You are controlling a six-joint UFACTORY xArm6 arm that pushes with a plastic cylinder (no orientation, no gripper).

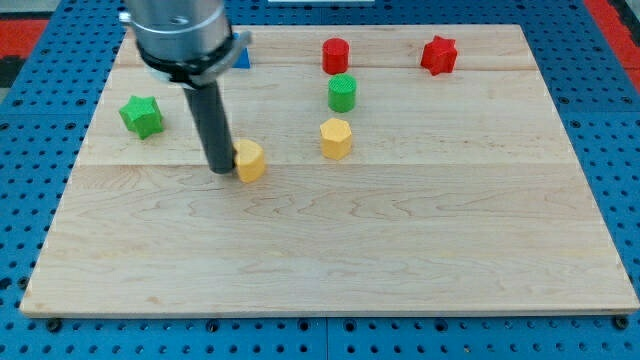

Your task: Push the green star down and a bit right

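The green star point(141, 115) lies near the board's left edge, in the upper left of the view. My tip point(221, 170) rests on the board to the right of and below the star, well apart from it. The tip touches or nearly touches the left side of a yellow block point(250, 160).
A second yellow block point(336, 138) sits near the middle, with a green cylinder point(342, 92) just above it and a red cylinder point(335, 55) above that. A red star point(438, 55) lies at the upper right. A blue block point(241, 55) is mostly hidden behind the arm. The wooden board point(400, 250) has blue pegboard around it.
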